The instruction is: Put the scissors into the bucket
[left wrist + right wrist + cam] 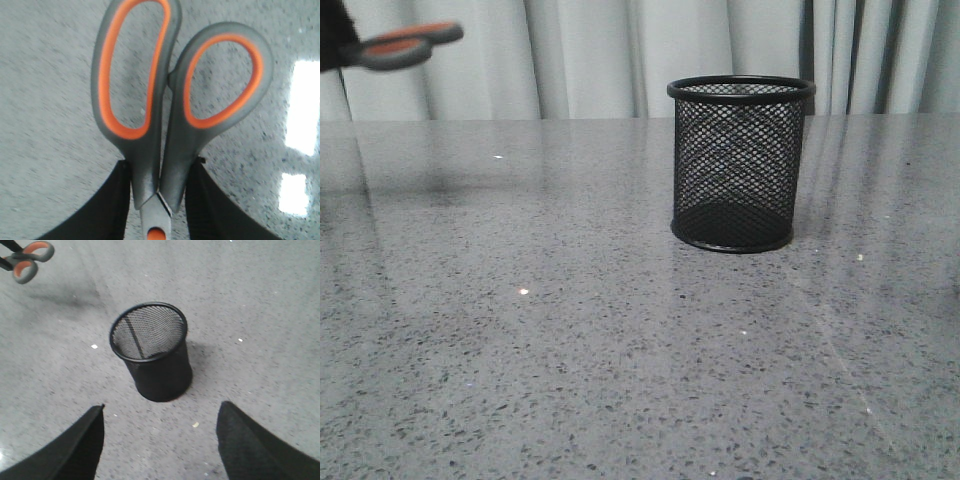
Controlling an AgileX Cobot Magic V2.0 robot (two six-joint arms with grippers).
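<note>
Left pincer is clamped on the scissors, both dark fingers pressed against the handle shanks just above the orange pivot dot. Handle loops stick out past the fingertips, side by side and nearly touching; blades out of view. From the front, the scissors hang in the air at the upper left edge of the view, high over the tabletop, well apart from the bucket; only the handles show there, roughly level.

Right pincer is spread wide with nothing between its fingers, hovering above the tabletop near the bucket without touching it.

The bucket stands upright right of centre, base flat on the tabletop, mouth open upward. Through the mesh and from above it looks empty; a thin dark line shows across the inside wall, cannot tell what it is. Bare speckled grey tabletop lies all round the bucket and between it and the scissors. Grey curtains close off the far edge.
</note>
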